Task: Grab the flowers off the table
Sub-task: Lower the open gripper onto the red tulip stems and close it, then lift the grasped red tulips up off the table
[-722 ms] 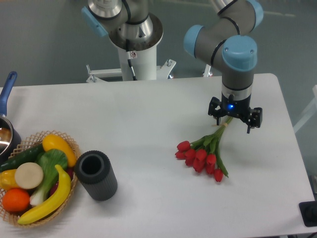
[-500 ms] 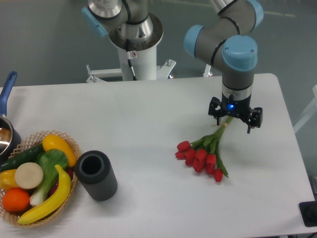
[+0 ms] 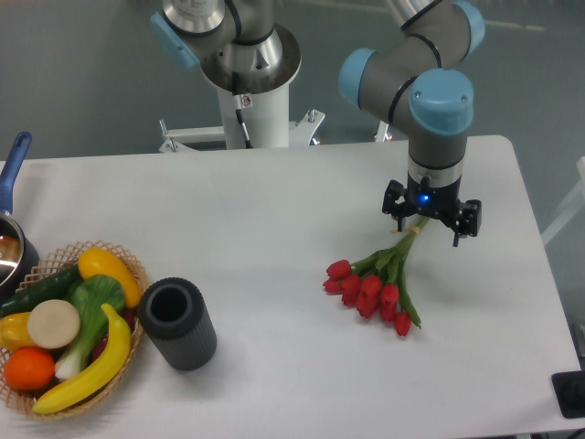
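We are looking down on the white table [image 3: 274, 210], where the flowers [image 3: 373, 285], a small bunch of red tulips, are lying flat on the right half, their heads pointing toward the near edge and their green stems running up and to the right. The gripper [image 3: 431, 223] is hanging directly over the stem ends with its two fingers spread wide apart, one on either side of the stems, gripping nothing; we cannot tell whether the fingertips are touching the tabletop. At the left, a wicker basket [image 3: 128, 265] of fruit and vegetables is sitting beside a dark ribbed cylinder [image 3: 176, 323], and a blue-handled pot [image 3: 11, 233] is showing at the edge.
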Robot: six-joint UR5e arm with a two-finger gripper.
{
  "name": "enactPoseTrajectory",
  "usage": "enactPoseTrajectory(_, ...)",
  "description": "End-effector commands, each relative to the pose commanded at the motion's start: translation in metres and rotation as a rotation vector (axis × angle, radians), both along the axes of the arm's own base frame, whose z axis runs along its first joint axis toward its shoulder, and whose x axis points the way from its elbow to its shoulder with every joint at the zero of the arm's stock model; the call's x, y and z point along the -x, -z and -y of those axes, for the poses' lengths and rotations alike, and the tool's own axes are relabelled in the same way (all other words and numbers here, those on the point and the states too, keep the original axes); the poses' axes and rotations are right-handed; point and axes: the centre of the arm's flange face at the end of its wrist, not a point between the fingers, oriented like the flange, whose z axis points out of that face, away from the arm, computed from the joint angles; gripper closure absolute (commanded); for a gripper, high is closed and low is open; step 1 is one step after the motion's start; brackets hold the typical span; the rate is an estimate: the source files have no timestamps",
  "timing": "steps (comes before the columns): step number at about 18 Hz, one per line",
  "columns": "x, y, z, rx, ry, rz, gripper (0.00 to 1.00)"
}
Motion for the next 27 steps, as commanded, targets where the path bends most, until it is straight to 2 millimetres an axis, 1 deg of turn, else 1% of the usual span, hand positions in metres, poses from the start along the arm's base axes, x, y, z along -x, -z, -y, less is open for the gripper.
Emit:
enactPoseTrajectory(3,-0.014,0.022,0.002,0.019,0.006,0.045,0.00)
enactPoseTrajectory(5,-0.016,0.030,0.001,0.026,0.009,0.059,0.00)
enactPoseTrajectory(7,-0.019,0.034,-0.005,0.026,0.026,0.066,0.00)
enactPoseTrajectory(8,-0.022,0.040,-0.009,0.033,0.043,0.076,0.00)
enactPoseTrajectory(11,-0.023,0.057,-0.013,0.048,0.078,0.102,0.00)
enactPoseTrajectory(12,-0.026,0.061,-0.018,0.052,0.092,0.108,0.00)
enactPoseTrajectory(15,-0.024,0.082,-0.021,0.066,0.115,0.136,0.00)
enactPoseTrajectory(21,-0.018,0.102,-0.032,0.062,0.125,0.118,0.01)
enactPoseTrajectory(22,-0.018,0.104,-0.033,0.063,0.127,0.120,0.15)
enactPoseTrajectory(23,-0.018,0.104,-0.033,0.063,0.127,0.120,0.35)
enactPoseTrajectory(25,-0.019,0.105,-0.032,0.066,0.127,0.123,0.71)
enactPoseTrajectory(26,-0.019,0.106,-0.032,0.069,0.128,0.125,0.84)
enactPoseTrajectory(27,-0.020,0.105,-0.033,0.069,0.124,0.123,0.88)
